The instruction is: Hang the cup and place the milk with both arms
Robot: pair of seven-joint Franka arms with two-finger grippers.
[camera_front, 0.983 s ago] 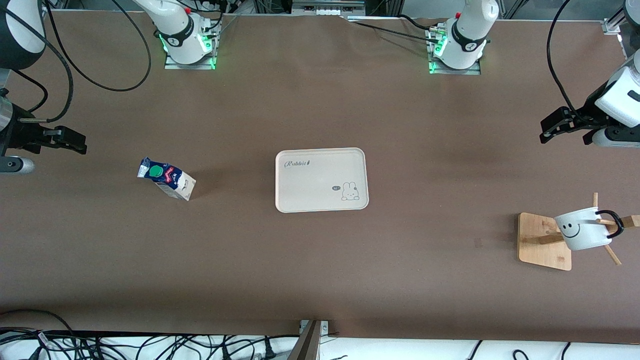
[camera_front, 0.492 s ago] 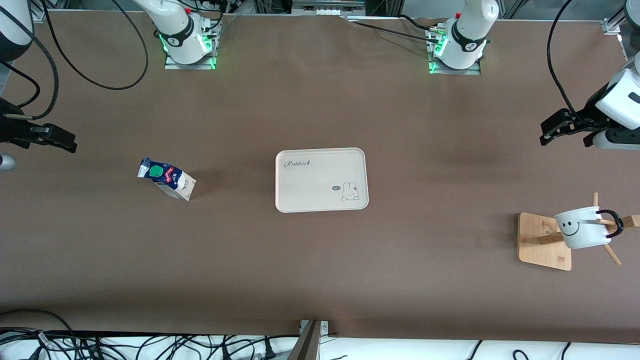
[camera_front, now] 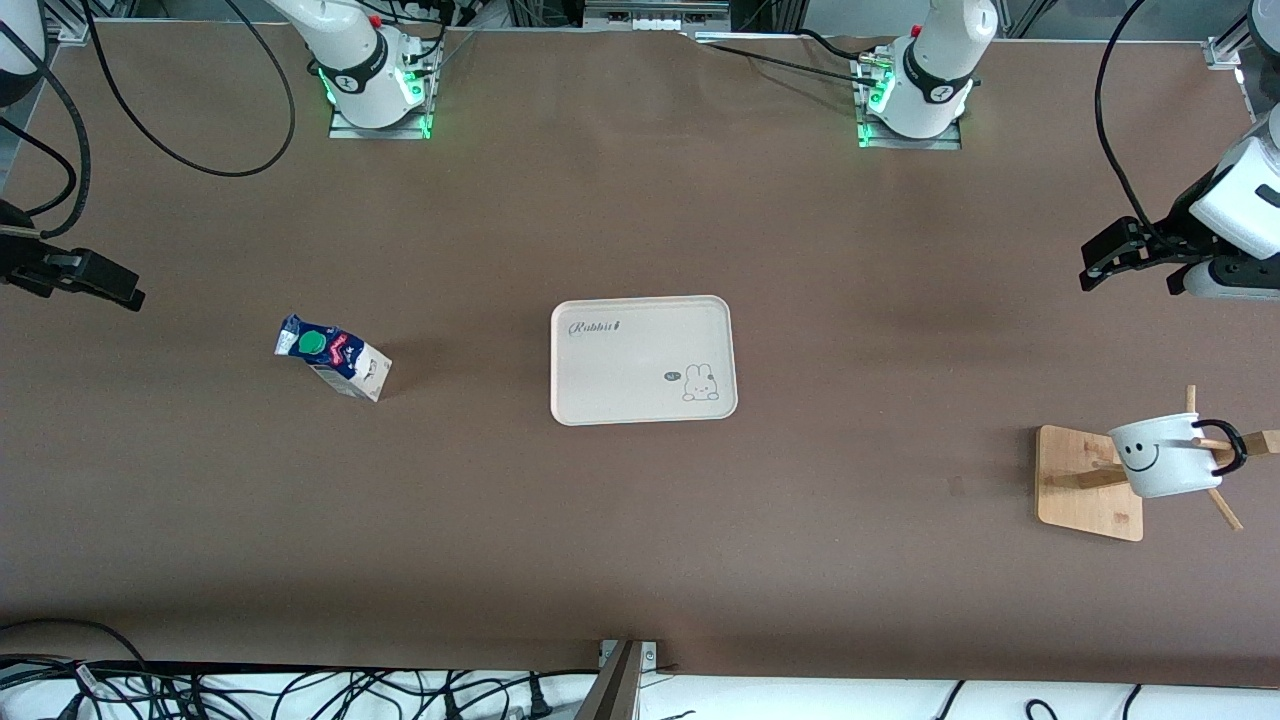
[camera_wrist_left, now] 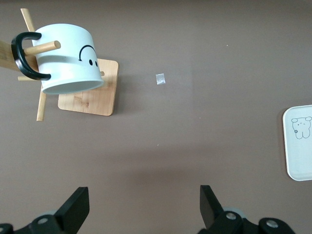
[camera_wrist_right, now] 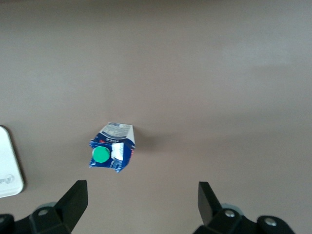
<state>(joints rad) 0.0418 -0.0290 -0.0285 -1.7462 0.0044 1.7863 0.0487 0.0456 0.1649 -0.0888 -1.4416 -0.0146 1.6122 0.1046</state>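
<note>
both hands [camera_wrist_left: 141, 209] [camera_wrist_right: 139, 207] gape; cup [camera_front: 1165, 460] hangs on rack [camera_front: 1090, 482], tray [camera_front: 643, 360] bare.

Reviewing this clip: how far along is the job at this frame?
Done: the cup already hangs by its handle on a peg of the wooden rack.
In hand: nothing. The left gripper and the right gripper are both open and empty.
Left: the milk stands on the table, not on the tray.
</note>
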